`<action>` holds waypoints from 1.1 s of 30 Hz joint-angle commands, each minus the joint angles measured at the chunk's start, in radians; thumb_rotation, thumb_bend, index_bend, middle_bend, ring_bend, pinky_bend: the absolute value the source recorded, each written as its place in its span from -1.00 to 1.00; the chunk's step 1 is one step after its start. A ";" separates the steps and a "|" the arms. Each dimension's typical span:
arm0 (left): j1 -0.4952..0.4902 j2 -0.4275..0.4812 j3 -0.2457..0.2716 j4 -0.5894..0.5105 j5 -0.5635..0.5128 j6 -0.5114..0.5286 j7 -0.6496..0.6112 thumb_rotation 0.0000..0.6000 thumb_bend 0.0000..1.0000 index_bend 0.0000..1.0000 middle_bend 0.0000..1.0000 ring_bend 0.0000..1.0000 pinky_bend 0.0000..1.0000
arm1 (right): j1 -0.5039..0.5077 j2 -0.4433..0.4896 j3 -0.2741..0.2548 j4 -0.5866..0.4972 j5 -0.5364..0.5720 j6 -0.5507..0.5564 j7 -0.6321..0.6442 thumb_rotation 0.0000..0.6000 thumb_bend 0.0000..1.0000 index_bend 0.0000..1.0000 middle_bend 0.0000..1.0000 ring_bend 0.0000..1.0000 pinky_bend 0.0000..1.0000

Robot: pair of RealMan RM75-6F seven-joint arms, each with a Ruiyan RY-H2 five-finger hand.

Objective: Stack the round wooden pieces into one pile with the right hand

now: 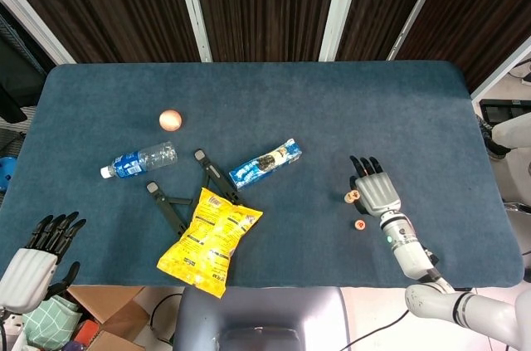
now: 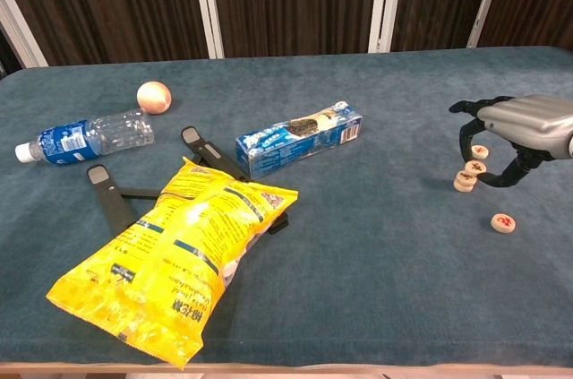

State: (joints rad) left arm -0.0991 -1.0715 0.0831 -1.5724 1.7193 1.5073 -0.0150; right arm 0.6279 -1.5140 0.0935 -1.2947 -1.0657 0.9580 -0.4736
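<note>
Scanning left to right: your left hand (image 1: 37,255) is parked off the table's (image 1: 249,94) 8 o'clock corner, fingers spread, holding nothing. Clutter on the left half is a bottle (image 2: 81,138), a ball (image 2: 153,97), a black stand (image 2: 116,200) under the yellow bag (image 2: 170,262), and a blue box (image 2: 300,140) near centre. None of it touches the task.

Your right hand (image 2: 515,133) hovers at the table's 4 o'clock area, fingers arched down around the pile (image 2: 465,181). In the chest view one disc (image 2: 475,167) sits tilted against the top of that pile, right at your fingertips. I can't tell whether you're pinching it or whether it's already resting free. Call the grip unclear.

Another disc (image 2: 481,151) lies flat just behind, at 12 o'clock of the pile, under the hand. A fifth, loose disc (image 2: 503,222) sits at 5 o'clock of the pile, apart from the hand.

Progress, my read: the pile looks about two high with one going on crooked. Left to do: seat the tilted one flat, then add the rear one and the loose one.
</note>
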 commanded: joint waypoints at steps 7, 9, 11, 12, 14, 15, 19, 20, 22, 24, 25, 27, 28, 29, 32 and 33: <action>-0.001 0.001 -0.001 0.000 -0.004 -0.002 -0.001 1.00 -0.05 -1.00 -1.00 -1.00 -0.95 | 0.003 -0.016 0.000 0.012 0.003 -0.012 -0.010 1.00 -0.01 0.11 -0.92 -1.00 -1.00; -0.001 0.001 -0.001 0.000 -0.004 -0.004 -0.002 1.00 -0.05 -1.00 -1.00 -1.00 -0.95 | 0.003 -0.014 0.000 0.007 0.002 -0.014 -0.010 1.00 -0.01 0.06 -0.92 -1.00 -1.00; -0.002 0.001 -0.001 0.000 -0.004 -0.004 -0.002 1.00 -0.05 -1.00 -1.00 -1.00 -0.95 | 0.002 -0.012 0.001 0.003 0.000 -0.011 -0.012 1.00 -0.01 0.01 -0.91 -1.00 -1.00; -0.002 0.001 -0.001 0.000 -0.005 -0.004 -0.002 1.00 -0.05 -1.00 -1.00 -1.00 -0.95 | 0.001 -0.011 0.001 0.000 -0.001 -0.008 -0.013 1.00 -0.01 -0.01 -0.91 -1.00 -1.00; -0.002 0.000 -0.001 -0.001 -0.004 -0.004 -0.001 1.00 -0.05 -1.00 -1.00 -1.00 -0.95 | -0.002 -0.006 0.002 -0.008 -0.003 -0.004 -0.010 1.00 -0.01 -0.02 -0.91 -1.00 -1.00; -0.001 0.001 -0.001 -0.001 -0.004 -0.003 -0.001 1.00 -0.05 -1.00 -1.00 -1.00 -0.95 | -0.004 -0.001 0.002 -0.014 -0.005 -0.001 -0.009 1.00 -0.01 -0.03 -0.91 -1.00 -1.00; 0.000 0.001 -0.001 -0.001 -0.004 0.000 -0.003 1.00 -0.05 -1.00 -1.00 -1.00 -0.95 | -0.025 0.029 -0.005 -0.057 -0.041 0.035 0.015 1.00 -0.01 -0.06 -0.91 -1.00 -1.00; 0.000 0.001 -0.002 0.000 -0.004 0.000 -0.004 1.00 -0.05 -1.00 -1.00 -1.00 -0.95 | -0.033 0.041 -0.011 -0.075 -0.058 0.047 0.026 1.00 -0.01 -0.07 -0.91 -1.00 -1.00; 0.000 0.001 -0.001 0.000 -0.004 0.000 -0.003 1.00 -0.05 -1.00 -1.00 -1.00 -0.95 | -0.056 0.079 -0.032 -0.133 -0.110 0.075 0.063 1.00 -0.01 -0.06 -0.91 -1.00 -1.00; 0.000 0.000 -0.001 -0.001 -0.003 -0.001 -0.001 1.00 -0.05 -1.00 -1.00 -1.00 -0.95 | -0.080 0.121 -0.064 -0.189 -0.179 0.106 0.097 1.00 -0.01 -0.05 -0.91 -1.00 -1.00; -0.001 0.000 -0.001 -0.001 -0.003 -0.001 -0.001 1.00 -0.05 -1.00 -1.00 -1.00 -0.95 | -0.090 0.137 -0.080 -0.208 -0.212 0.120 0.107 1.00 0.00 -0.05 -0.91 -1.00 -1.00; -0.001 -0.001 0.000 -0.001 -0.001 -0.002 0.001 1.00 -0.05 -1.00 -1.00 -1.00 -0.95 | -0.110 0.166 -0.117 -0.243 -0.280 0.144 0.125 1.00 -0.01 -0.04 -0.91 -1.00 -1.00; -0.001 -0.001 0.001 -0.001 0.000 -0.002 0.001 1.00 -0.05 -1.00 -1.00 -1.00 -0.95 | -0.116 0.174 -0.131 -0.249 -0.305 0.153 0.127 1.00 0.00 -0.03 -0.91 -1.00 -1.00; -0.001 -0.002 0.001 -0.001 0.001 -0.002 0.002 1.00 -0.05 -1.00 -1.00 -1.00 -0.95 | -0.122 0.178 -0.142 -0.251 -0.324 0.160 0.123 1.00 -0.01 -0.02 -0.91 -1.00 -1.00; 0.000 -0.002 0.003 -0.002 0.005 0.000 0.002 1.00 -0.05 -1.00 -1.00 -1.00 -0.95 | -0.134 0.171 -0.165 -0.238 -0.352 0.161 0.094 1.00 -0.01 -0.02 -0.91 -1.00 -1.00; 0.000 -0.001 0.003 -0.002 0.006 0.002 0.001 1.00 -0.05 -1.00 -1.00 -1.00 -0.95 | -0.135 0.166 -0.167 -0.231 -0.351 0.155 0.086 1.00 -0.01 -0.01 -0.91 -1.00 -1.00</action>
State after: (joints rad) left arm -0.0988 -1.0729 0.0864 -1.5742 1.7256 1.5088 -0.0143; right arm 0.5003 -1.3508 -0.0663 -1.5258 -1.4102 1.1099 -0.3796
